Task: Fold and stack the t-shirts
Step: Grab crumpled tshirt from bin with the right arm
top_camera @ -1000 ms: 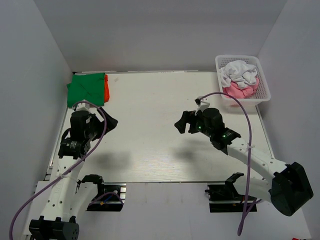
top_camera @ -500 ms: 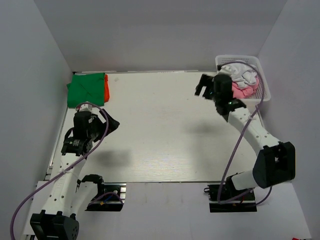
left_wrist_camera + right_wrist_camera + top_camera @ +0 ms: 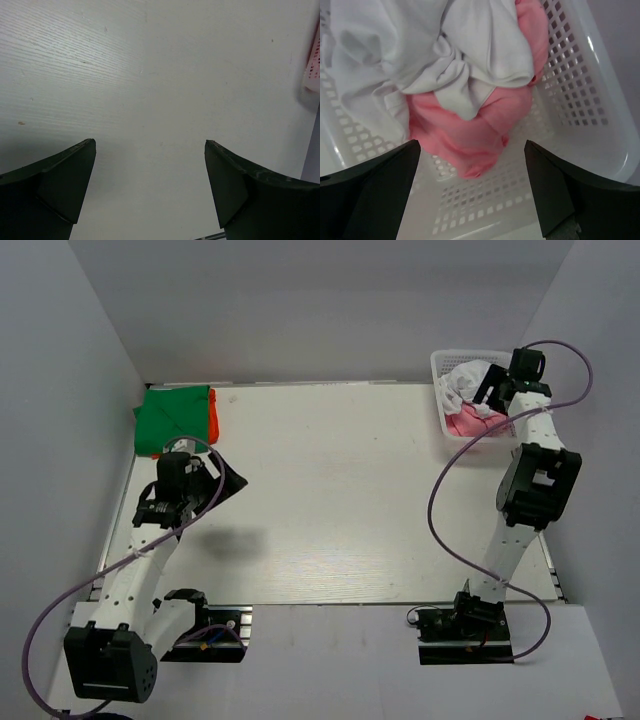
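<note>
**Item 1, right gripper (image 3: 470, 150).** Jaws spread wide with nothing between them, poised directly above the basket (image 3: 600, 125). A second ago I had it over mid-table. It has since swung to the far right corner, with the arm close to full stretch. I read this as the opening of the next pick.

**Item 2, basket contents.** A crumpled white t-shirt (image 3: 420, 45) is draped partly over a pink t-shirt (image 3: 470, 135). The pink bulge sits straight under the jaws. Both are unfolded.

**Item 3, left gripper (image 3: 150, 145).** Jaws likewise apart and empty, over bare table (image 3: 150, 60). It has hardly shifted and is parked near the left edge.

**Item 4, finished stack.** In the far left corner lies a folded green t-shirt (image 3: 172, 418), with an orange t-shirt (image 3: 214, 414) showing at its right edge. By my count, two are done and two remain.

**Item 5, edges and room.**
- The latticed basket walls stand near both right fingers, so I judge a straight descent safest.
- The right enclosure wall lies just beyond the basket.
- The arm's cable (image 3: 440, 490) loops over the table's right side.
- The middle of the table lies open for spreading a shirt.
</note>
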You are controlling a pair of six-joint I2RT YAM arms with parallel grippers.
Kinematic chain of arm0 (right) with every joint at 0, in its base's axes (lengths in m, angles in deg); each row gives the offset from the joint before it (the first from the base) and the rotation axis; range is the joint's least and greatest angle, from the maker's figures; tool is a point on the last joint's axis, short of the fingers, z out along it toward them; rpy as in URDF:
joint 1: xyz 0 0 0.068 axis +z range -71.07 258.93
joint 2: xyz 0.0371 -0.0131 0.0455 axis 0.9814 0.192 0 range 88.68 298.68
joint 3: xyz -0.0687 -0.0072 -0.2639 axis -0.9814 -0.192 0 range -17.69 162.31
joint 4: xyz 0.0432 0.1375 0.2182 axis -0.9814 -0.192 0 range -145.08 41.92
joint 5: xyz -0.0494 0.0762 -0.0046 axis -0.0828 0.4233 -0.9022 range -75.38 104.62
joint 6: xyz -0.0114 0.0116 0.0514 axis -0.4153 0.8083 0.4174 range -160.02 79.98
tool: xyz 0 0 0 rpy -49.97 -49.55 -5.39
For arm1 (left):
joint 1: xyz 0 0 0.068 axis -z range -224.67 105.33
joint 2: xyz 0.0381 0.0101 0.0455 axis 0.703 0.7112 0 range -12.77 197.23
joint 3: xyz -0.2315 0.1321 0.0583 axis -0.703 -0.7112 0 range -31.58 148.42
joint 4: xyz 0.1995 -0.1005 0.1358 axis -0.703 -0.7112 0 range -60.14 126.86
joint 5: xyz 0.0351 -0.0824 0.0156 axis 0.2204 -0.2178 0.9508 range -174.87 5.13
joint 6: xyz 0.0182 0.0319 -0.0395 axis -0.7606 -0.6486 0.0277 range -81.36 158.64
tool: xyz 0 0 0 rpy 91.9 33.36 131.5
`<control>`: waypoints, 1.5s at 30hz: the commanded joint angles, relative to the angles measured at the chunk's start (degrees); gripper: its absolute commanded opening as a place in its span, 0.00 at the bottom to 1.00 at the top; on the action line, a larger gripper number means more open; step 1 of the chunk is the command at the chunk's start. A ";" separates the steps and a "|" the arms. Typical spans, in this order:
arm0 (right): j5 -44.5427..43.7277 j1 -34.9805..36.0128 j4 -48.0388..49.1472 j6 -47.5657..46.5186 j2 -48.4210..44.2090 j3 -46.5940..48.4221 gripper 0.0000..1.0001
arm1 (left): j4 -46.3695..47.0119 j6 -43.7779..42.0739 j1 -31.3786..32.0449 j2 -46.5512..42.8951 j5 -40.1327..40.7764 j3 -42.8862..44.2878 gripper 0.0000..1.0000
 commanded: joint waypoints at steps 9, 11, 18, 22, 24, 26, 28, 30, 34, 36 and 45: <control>6.27 -2.81 -7.96 -7.86 18.03 21.39 0.90 | 2.34 0.62 0.19 7.08 1.36 2.21 1.00; 7.23 -3.34 -8.22 -6.54 20.05 21.31 0.90 | 2.34 0.62 0.19 7.79 1.36 2.21 1.00; 8.46 -4.22 -7.70 -3.81 22.17 17.89 0.75 | 1.28 0.62 0.19 9.46 3.73 3.27 1.00; 15.03 -4.66 -6.29 -3.37 22.70 18.50 0.34 | 1.28 0.62 0.19 10.69 3.73 4.49 1.00; 16.80 -4.83 -2.88 -3.29 21.83 17.62 0.02 | 1.28 0.62 0.19 11.39 3.73 5.11 1.00; 17.69 -4.66 -0.23 -3.20 19.19 16.74 0.00 | 1.28 0.62 0.19 11.92 3.73 5.11 1.00; 18.39 -4.57 2.67 -4.25 15.77 16.12 0.00 | 1.28 0.62 0.19 11.92 3.12 5.11 1.00; 17.96 -4.57 3.55 -4.87 13.23 16.21 0.00 | 1.28 0.62 0.19 11.39 2.50 4.50 1.00; 16.46 -4.57 5.92 -8.29 6.63 14.29 0.00 | 1.28 0.62 0.19 8.50 1.98 3.36 1.00; 16.20 -4.48 8.03 -8.73 1.62 12.27 0.00 | 1.28 0.62 0.19 6.48 1.98 2.74 1.00; 15.59 -4.75 13.75 -8.56 -11.57 10.41 0.00 | 0.75 0.62 0.19 -0.64 0.75 2.12 1.00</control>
